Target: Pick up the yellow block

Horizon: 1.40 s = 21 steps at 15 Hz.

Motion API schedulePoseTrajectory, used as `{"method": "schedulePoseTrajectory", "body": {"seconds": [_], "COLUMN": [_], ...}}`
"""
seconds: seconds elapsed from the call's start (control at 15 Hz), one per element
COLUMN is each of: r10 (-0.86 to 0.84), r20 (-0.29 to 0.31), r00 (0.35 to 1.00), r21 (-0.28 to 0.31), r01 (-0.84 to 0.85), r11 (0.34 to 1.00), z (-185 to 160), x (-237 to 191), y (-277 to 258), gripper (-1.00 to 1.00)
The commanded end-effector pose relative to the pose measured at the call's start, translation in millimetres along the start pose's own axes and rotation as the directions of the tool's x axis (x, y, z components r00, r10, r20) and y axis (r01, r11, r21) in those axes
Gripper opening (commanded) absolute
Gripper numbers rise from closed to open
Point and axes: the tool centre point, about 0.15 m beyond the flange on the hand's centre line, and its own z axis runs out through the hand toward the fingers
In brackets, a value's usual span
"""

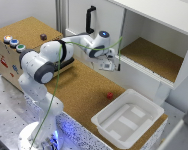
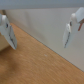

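Observation:
No yellow block shows in either view; it is hidden or out of view. My gripper (image 1: 110, 65) hangs above the cork tabletop (image 1: 84, 85) near the white cabinet's lower edge. In the wrist view the gripper (image 2: 39, 32) is open and empty, with its two fingers (image 2: 8, 33) spread wide apart over the cork surface and a white wall behind them. A small red object (image 1: 109, 95) lies on the cork, nearer the camera than the gripper.
A white plastic bin (image 1: 144, 111) stands at the exterior view's lower right. A white cabinet with an open cork-floored shelf (image 1: 154, 57) is at the right. A small dark object (image 1: 43, 36) and three coloured buttons (image 1: 14, 43) sit on the box at the left.

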Motion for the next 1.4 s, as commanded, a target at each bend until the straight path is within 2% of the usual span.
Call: {"method": "schedulePoseTrajectory", "body": {"seconds": [0.0, 0.2, 0.33, 0.6, 0.87, 1.13, 1.2, 1.27, 1.33], "r10": [-0.195, -0.307, -0.401, -0.508, -0.561, -0.593, -0.59, -0.59, -0.593], "r20": [0.023, -0.005, -0.01, -0.065, -0.106, -0.1, -0.067, -0.065, -0.042], "r00": [0.98, 0.952, 0.916, 0.859, 0.821, 0.799, 0.804, 0.805, 0.804], "r21": [-0.017, -0.011, 0.014, 0.095, 0.151, 0.107, 0.075, 0.092, 0.071], "r01": [0.196, 0.307, 0.401, 0.512, 0.571, 0.601, 0.594, 0.594, 0.594], "r11": [0.98, 0.952, 0.916, 0.853, 0.807, 0.792, 0.801, 0.799, 0.801], "z": [-33, -45, -42, -16, 20, 51, 58, 65, 69], "x": [68, 93, 105, 128, 152, 182, 186, 189, 192], "y": [-105, -148, -177, -218, -237, -254, -257, -259, -261], "gripper": [1.0, 1.0, 1.0, 1.0, 1.0, 1.0, 1.0, 1.0, 1.0]}}
